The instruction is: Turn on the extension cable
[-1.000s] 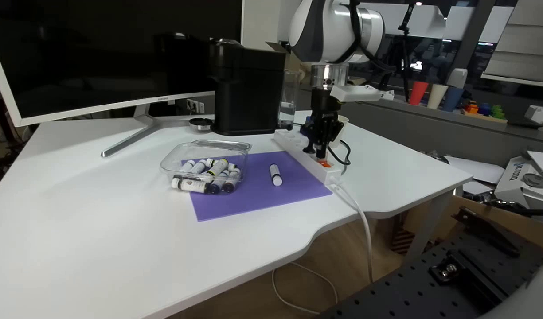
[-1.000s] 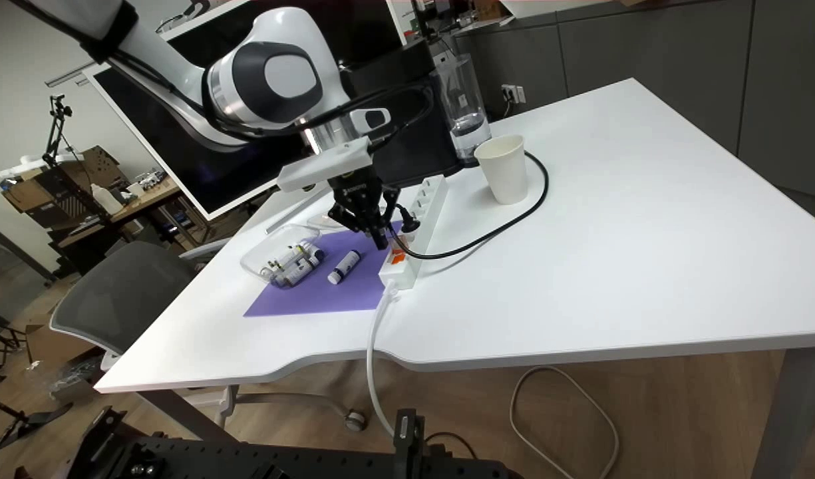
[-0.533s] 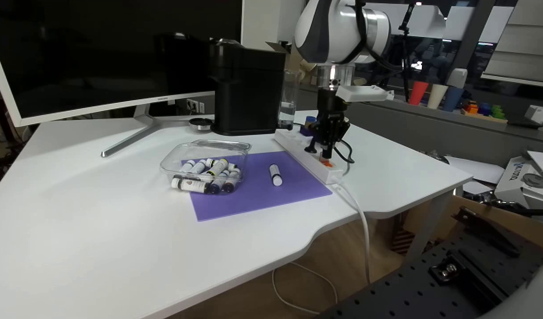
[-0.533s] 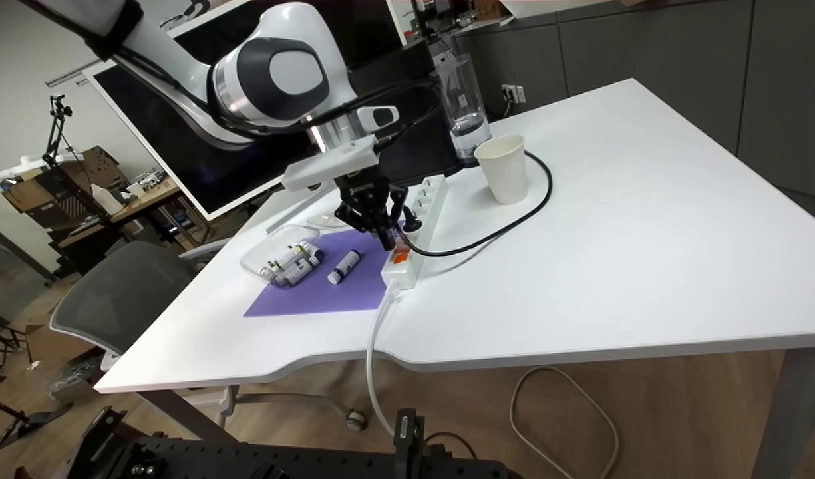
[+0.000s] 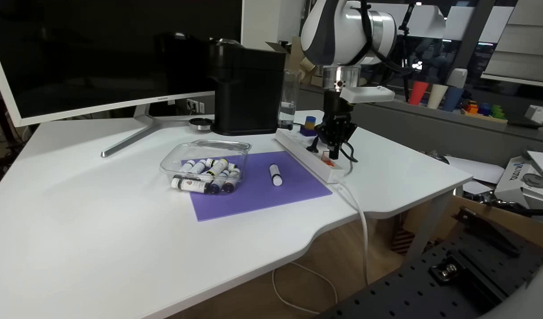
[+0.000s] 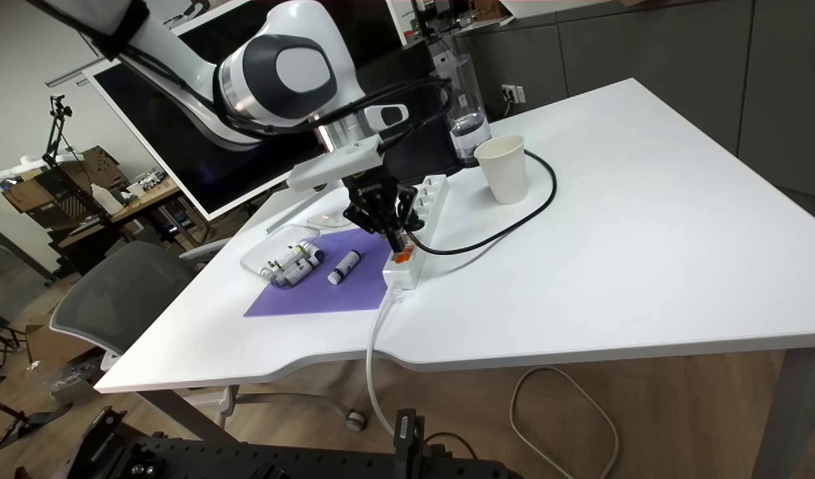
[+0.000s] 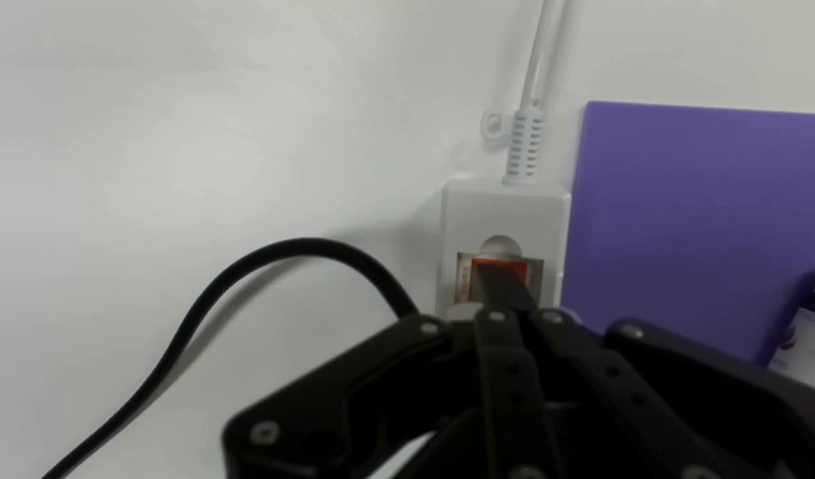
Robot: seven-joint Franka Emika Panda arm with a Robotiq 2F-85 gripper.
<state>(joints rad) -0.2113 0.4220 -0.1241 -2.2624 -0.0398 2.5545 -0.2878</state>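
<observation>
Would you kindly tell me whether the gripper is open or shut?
Shut: in the wrist view, the gripper shows no gap between its fingertips, which partly hide the power strip's orange-red switch.

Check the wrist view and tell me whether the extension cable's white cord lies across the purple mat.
No, the white cord runs over the white tabletop, apart from the purple mat.
</observation>
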